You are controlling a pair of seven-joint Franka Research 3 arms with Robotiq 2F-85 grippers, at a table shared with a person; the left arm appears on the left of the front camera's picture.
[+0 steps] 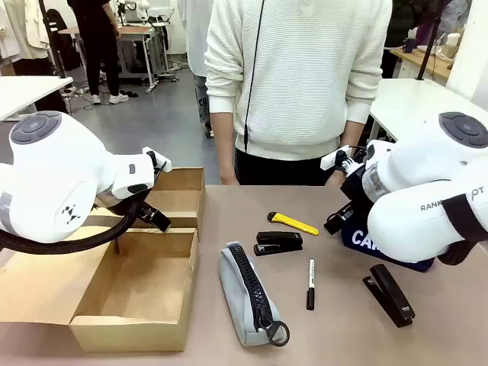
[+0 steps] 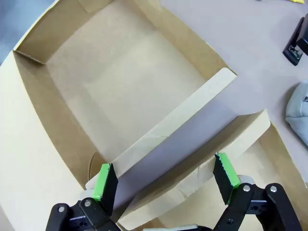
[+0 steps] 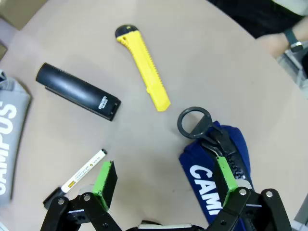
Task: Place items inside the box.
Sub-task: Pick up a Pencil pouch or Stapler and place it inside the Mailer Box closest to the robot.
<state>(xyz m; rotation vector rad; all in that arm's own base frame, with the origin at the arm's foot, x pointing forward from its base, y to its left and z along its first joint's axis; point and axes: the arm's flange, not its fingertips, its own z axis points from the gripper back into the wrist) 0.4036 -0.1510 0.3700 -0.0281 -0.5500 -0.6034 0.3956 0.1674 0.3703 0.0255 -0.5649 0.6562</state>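
Stationery lies on your brown table (image 1: 229, 213), right of the cardboard box (image 1: 137, 324): grey pouch (image 1: 248, 293), staplers (image 1: 278, 242), marker (image 1: 310, 284), yellow knife (image 1: 293, 223). Your left gripper (image 2: 166, 180) gapes astride a box flap (image 2: 168, 130). Your right gripper (image 3: 166, 175) gapes above the navy pouch (image 3: 202, 180). A person (image 1: 297, 76) stands opposite.

This looks to me like a robotics lab, an open workroom with several stations rather than a home or a shop. I am mounted at a tan-topped work table (image 1: 335, 335). My white jointed left arm (image 1: 53, 175) and right arm (image 1: 435, 191) reach over it from either side, and an open brown cardboard box (image 1: 130, 335) sits on it. Across the table stands a person in a white ribbed sweater (image 1: 297, 76). Beyond the table a smooth grey floor (image 1: 164, 114) runs back to more benches. There is a plain white-topped table (image 1: 23, 88) off its far left and another white table (image 1: 415, 99) off its far right. Farther behind is a wood-topped, metal-legged bench (image 1: 141, 32) carrying equipment, with someone in black clothes (image 1: 95, 38) standing beside it.
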